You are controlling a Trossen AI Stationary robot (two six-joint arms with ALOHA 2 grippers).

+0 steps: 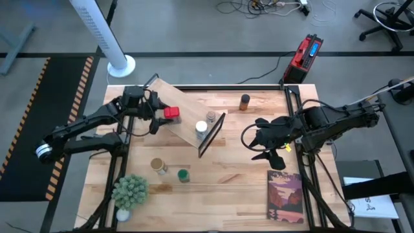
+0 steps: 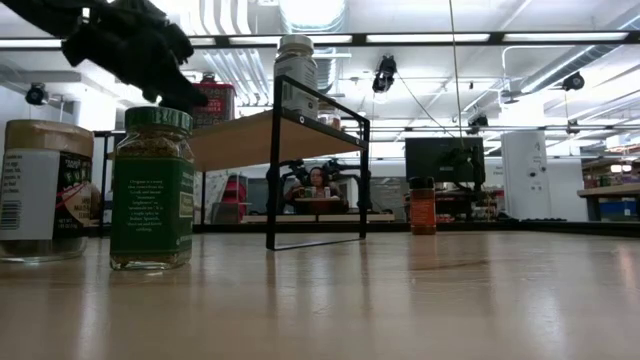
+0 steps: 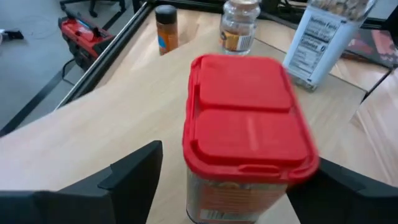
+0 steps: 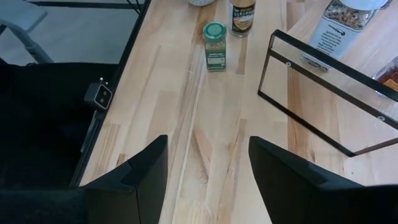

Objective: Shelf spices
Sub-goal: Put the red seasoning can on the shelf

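Parted jaws are shown on the left gripper (image 3: 217,180), its fingers standing on either side of the red-lidded spice tin (image 3: 247,134) without visibly pressing it; the tin stands on the slanted wooden shelf (image 1: 178,107) near the tabletop's (image 1: 233,162) far left corner. Farther along the shelf, toward its black metal frame (image 1: 211,134), a white-lidded jar (image 1: 201,128) and a small silvery-topped jar (image 1: 211,116) are seen. The white-lidded jar carries a "Nutrition Facts" panel; its finer print cannot be read. Near the front left edge a tan-topped jar (image 1: 158,166) and a green-lidded jar (image 1: 184,175) stand beside a potted plant (image 1: 129,191); their labels are illegible. A dark-lidded brown jar (image 1: 244,101) stands at the far edge. The right gripper (image 1: 264,139) is held over the right side, jaws apart and empty. A book (image 1: 285,197) lies at the front right corner.
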